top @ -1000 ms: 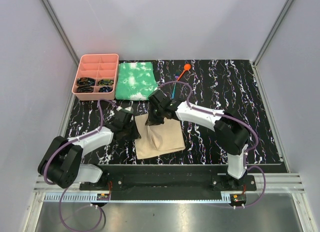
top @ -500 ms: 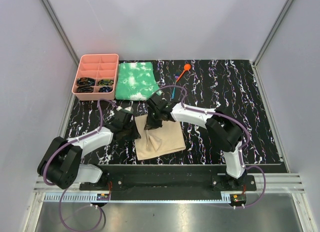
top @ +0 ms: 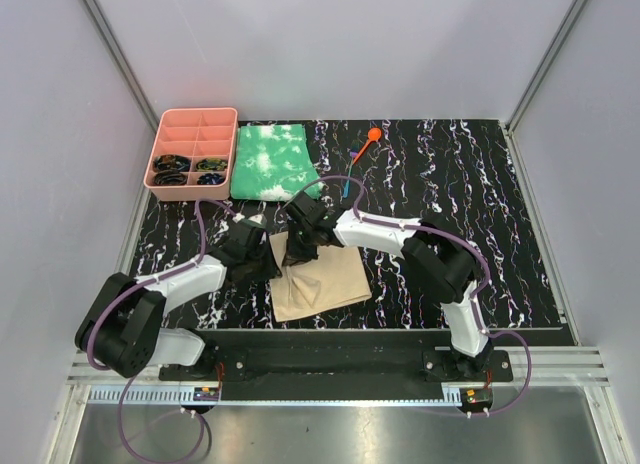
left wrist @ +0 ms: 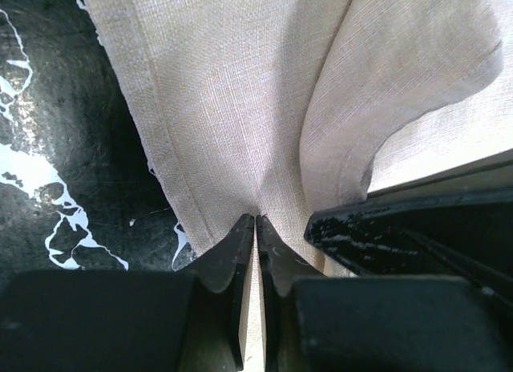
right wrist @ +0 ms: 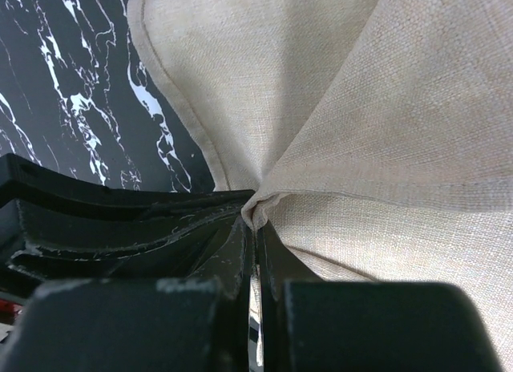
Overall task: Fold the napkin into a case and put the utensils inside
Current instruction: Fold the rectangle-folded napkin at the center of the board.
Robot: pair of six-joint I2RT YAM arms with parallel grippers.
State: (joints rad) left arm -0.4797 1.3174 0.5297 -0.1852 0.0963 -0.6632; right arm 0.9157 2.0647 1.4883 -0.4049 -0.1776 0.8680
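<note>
Status: folding stage, not finished. No utensil is in yet.

- The napkin (top: 325,281) lies on the desk (top: 480,184) between the two arms, near the front edge. Most of it is flat. The cloth near the middle of its left side is gathered and raised off the surface.
- Your left fingers (left wrist: 230,256) are nearly closed, pinching a hemmed edge of the napkin. In the left wrist view the cloth fans out from the pinch in two soft ridges.
- Your right fingers (right wrist: 274,264) are closed tight on a bunched fold of the same napkin. In the right wrist view the creases radiate from the tips.
- The two grips sit just beside each other partway along that side, and each wrist view shows the other arm's black fingers close alongside.
- I can make out no pocket or case shape. Whether a first fold is already laid underneath, I cannot tell from above.
- The orange spoon (top: 372,136) and the slim blue utensil (top: 345,188) lie on the desk toward the back, well apart from the napkin and beside the green cloth (top: 268,161). Neither is touched.
- The pink tray (top: 192,147) at the back left plays no part.

Left to do, as I judge it: carry the pinched cloth over, set the fold and form the case. Then fetch both utensils and slide them in. That puts you less than halfway.
</note>
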